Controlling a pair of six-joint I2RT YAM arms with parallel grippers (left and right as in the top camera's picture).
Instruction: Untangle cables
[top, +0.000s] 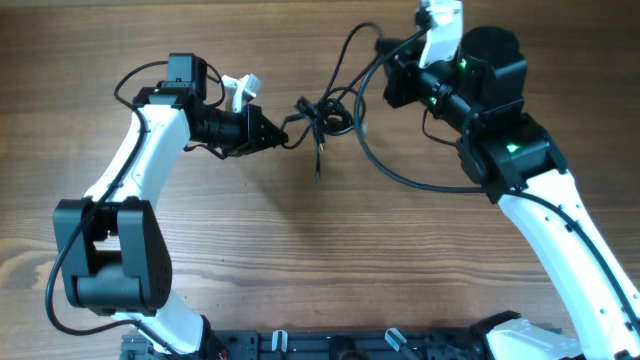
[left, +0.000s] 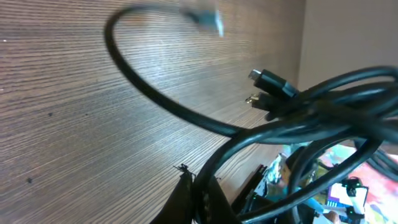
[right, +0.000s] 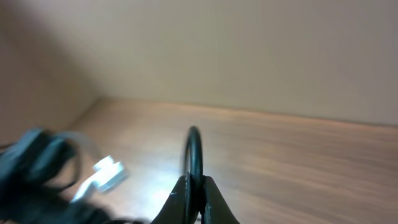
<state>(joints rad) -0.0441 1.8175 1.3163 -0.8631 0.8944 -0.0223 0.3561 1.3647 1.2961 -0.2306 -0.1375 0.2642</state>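
The cables (top: 322, 113) form a small black tangle at the middle of the wooden table, lifted between both arms. My left gripper (top: 284, 134) is shut on a strand at the tangle's left side. In the left wrist view, the fingers (left: 186, 202) pinch one cable while the bundle (left: 323, 106) with two small plugs (left: 267, 79) hangs ahead. My right gripper (top: 384, 50) is shut on a cable running up from the tangle. The right wrist view shows that strand (right: 194, 149) clamped between the fingertips (right: 214, 205), with the left gripper's blurred white camera mount at left.
One long cable loop (top: 400, 175) sweeps from the tangle down toward the right arm's forearm. A loose cable end (top: 318, 165) dangles below the tangle. The wooden table (top: 300, 260) stretches to a black rail (top: 350, 345) at the front edge.
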